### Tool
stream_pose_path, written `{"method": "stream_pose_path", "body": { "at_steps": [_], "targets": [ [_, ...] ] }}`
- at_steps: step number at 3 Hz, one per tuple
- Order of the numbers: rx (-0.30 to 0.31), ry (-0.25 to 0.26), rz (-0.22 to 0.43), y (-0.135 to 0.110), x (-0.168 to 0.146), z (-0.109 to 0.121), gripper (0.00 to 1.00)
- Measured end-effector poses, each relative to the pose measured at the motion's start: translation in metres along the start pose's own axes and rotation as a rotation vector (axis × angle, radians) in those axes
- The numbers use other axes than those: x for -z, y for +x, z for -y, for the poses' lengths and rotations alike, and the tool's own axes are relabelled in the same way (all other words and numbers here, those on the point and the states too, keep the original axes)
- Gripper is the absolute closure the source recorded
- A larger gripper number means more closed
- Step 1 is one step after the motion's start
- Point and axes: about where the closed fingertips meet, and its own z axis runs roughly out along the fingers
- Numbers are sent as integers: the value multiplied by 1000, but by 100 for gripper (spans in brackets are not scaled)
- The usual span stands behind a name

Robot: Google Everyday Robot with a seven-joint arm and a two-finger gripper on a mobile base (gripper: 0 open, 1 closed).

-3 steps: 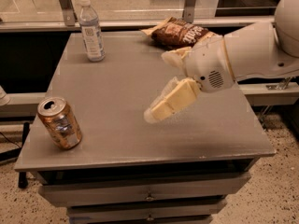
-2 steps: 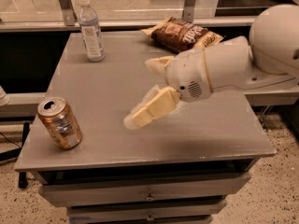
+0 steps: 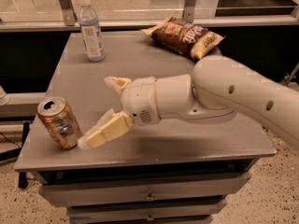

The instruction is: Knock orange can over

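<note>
The orange can (image 3: pixel 58 123) stands upright near the front left corner of the grey table (image 3: pixel 154 64), copper-orange with a silver top. My gripper (image 3: pixel 94 112) is low over the table just right of the can, fingers spread open and empty. The lower finger (image 3: pixel 103 132) reaches toward the can's base, its tip right beside or touching the can; I cannot tell which. The upper finger (image 3: pixel 117 84) sits behind it, apart from the can. The white arm (image 3: pixel 224 94) stretches in from the right.
A clear water bottle (image 3: pixel 90 29) stands at the back left of the table. A brown-and-yellow chip bag (image 3: pixel 184 36) lies at the back right. The table's front edge and left edge are close to the can. Drawers sit below the tabletop.
The arm and gripper have swept left and forward across the table, from its middle to just beside the can. The can, bottle and bag have stayed in place.
</note>
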Motion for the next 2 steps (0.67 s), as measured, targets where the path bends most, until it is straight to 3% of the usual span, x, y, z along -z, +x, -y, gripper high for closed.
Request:
{"method": "stream_pose_path", "body": {
  "at_steps": [2],
  "targets": [
    [51, -50, 85, 6, -64, -18, 0]
  ]
}}
